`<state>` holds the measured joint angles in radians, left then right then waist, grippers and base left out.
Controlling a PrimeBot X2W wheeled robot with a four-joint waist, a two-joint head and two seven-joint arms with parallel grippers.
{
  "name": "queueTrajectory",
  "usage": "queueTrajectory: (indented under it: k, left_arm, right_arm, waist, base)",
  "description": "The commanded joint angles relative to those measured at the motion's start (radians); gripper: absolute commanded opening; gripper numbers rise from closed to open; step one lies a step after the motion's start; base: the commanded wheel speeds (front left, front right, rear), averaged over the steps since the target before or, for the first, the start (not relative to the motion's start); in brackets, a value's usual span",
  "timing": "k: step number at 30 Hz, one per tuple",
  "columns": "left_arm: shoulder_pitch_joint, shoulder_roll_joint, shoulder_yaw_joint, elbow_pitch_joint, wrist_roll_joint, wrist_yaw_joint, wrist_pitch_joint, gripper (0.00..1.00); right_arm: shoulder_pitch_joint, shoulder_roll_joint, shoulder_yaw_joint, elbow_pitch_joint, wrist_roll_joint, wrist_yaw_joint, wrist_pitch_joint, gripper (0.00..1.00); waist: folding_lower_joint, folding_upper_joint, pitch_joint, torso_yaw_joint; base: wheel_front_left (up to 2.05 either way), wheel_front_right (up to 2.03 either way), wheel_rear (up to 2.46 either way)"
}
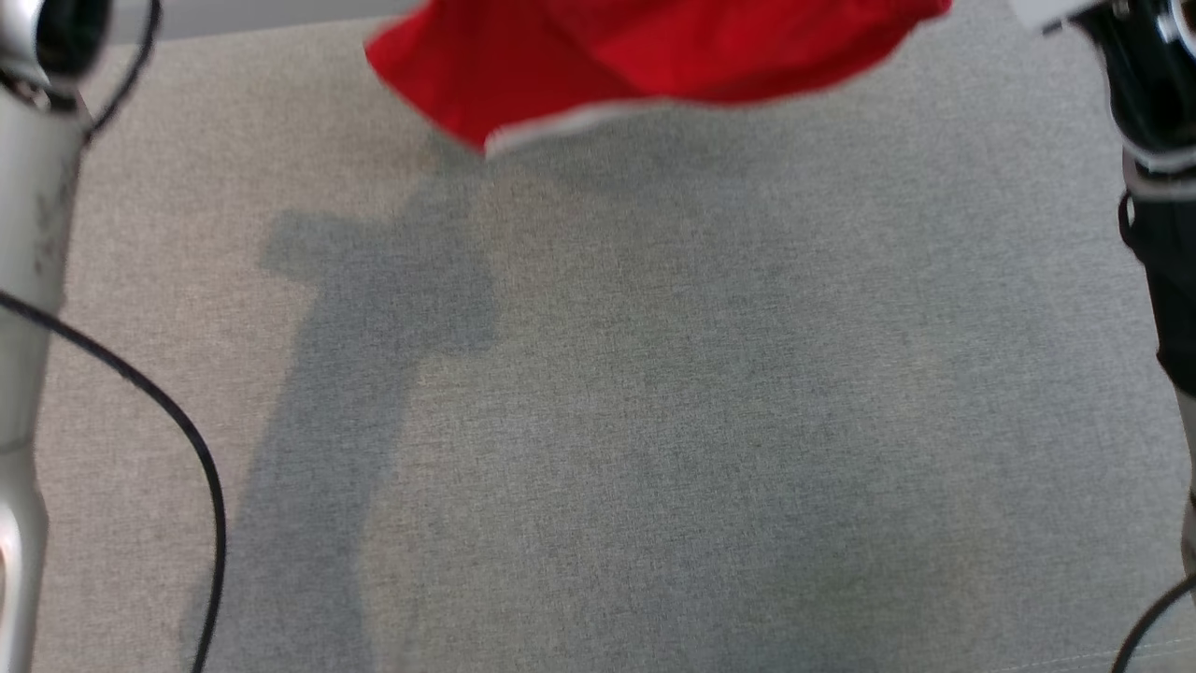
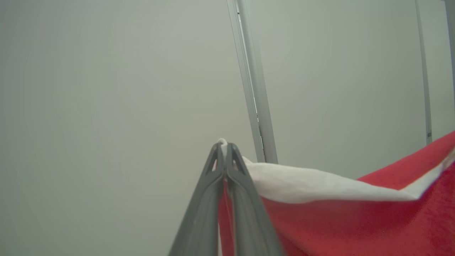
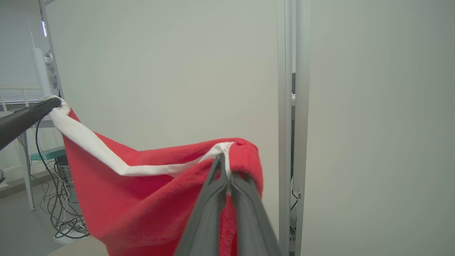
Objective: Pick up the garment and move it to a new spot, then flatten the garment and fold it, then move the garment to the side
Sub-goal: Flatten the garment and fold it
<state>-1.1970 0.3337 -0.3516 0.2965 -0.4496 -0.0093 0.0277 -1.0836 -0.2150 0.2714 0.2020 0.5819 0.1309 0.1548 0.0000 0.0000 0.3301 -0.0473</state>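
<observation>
Left arm [image 1: 28,308]: pale, at the head view's left edge, black cable [image 1: 177,421] looping beside it.
Left gripper [image 2: 224,146]: jaws clenched on the white hem of the garment [image 2: 355,224].
Garment: red, white-trimmed, held aloft over the far part of the grey table [image 1: 654,421], slung between both grippers and sagging in the middle.
Right gripper [image 3: 224,158]: jaws clamped on the trim's other end.

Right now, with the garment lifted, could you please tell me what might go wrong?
The left gripper pinches only the white trim at its very tips, so that corner may slip free. The garment sags between it and the right gripper, so it could land bunched on the table rather than flat.
</observation>
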Motion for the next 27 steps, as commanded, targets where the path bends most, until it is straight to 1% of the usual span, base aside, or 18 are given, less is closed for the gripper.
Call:
queueTrajectory:
  k: [1,4,8,9,12,15,19,22,24,27]
  left_arm:
    - [-0.046,-0.002,-0.001,0.041,0.016,-0.008,-0.02,0.0]
    - [-0.145,-0.017,-0.01,0.189,0.041,-0.023,-0.08,0.0]
    - [-0.233,-0.042,-0.025,0.371,0.057,-0.045,-0.151,0.0]
    - [-0.251,-0.054,-0.032,0.456,0.06,-0.054,-0.184,0.0]
    - [-0.258,-0.082,-0.047,0.564,0.051,-0.072,-0.215,0.0]
    - [-0.234,-0.106,-0.059,0.653,0.034,-0.091,-0.242,0.0]
    - [-0.171,-0.137,-0.068,0.732,0.011,-0.11,-0.271,0.0]
    - [-0.093,-0.155,-0.061,0.756,-0.018,-0.116,-0.288,0.0]
    - [-0.028,-0.157,-0.055,0.746,-0.032,-0.12,-0.292,0.0]
    - [0.086,-0.146,-0.028,0.66,-0.038,-0.123,-0.294,0.0]
  right_arm:
    - [-0.042,0.004,0.011,0.041,-0.014,0.0,-0.029,0.0]
    - [-0.157,0.038,0.051,0.19,-0.028,0.0,-0.124,0.0]
    - [-0.275,0.083,0.109,0.401,-0.048,0.0,-0.263,0.0]
    - [-0.309,0.104,0.135,0.509,-0.048,0.0,-0.32,0.0]
    - [-0.351,0.123,0.18,0.638,-0.032,0.0,-0.362,0.0]
    - [-0.352,0.135,0.236,0.727,-0.007,0.0,-0.381,0.0]
    - [-0.293,0.132,0.321,0.776,0.037,0.0,-0.395,0.0]
    - [-0.221,0.12,0.391,0.758,0.082,0.0,-0.406,0.0]
    - [-0.153,0.105,0.439,0.729,0.114,0.0,-0.41,0.0]
    - [-0.036,0.069,0.489,0.658,0.169,0.0,-0.416,0.0]
  waist:
    - [0.0,0.0,0.032,0.002]
    - [0.0,0.0,0.049,-0.008]
    - [0.0,0.0,0.071,-0.019]
    - [0.0,0.0,0.08,-0.02]
    - [0.0,0.0,0.1,-0.015]
    - [0.0,0.0,0.121,-0.006]
    - [0.0,0.0,0.141,0.006]
    - [0.0,0.0,0.144,0.011]
    - [0.0,0.0,0.135,0.012]
    - [0.0,0.0,0.124,0.016]
  base:
    - [0.0,0.0,0.0]
    - [0.0,0.0,0.0]
    - [0.0,0.0,0.0]
    - [0.0,0.0,0.0]
    - [0.0,0.0,0.0]
    - [0.0,0.0,0.0]
    - [0.0,0.0,0.0]
    - [0.0,0.0,0.0]
    - [0.0,0.0,0.0]
    - [0.0,0.0,0.0]
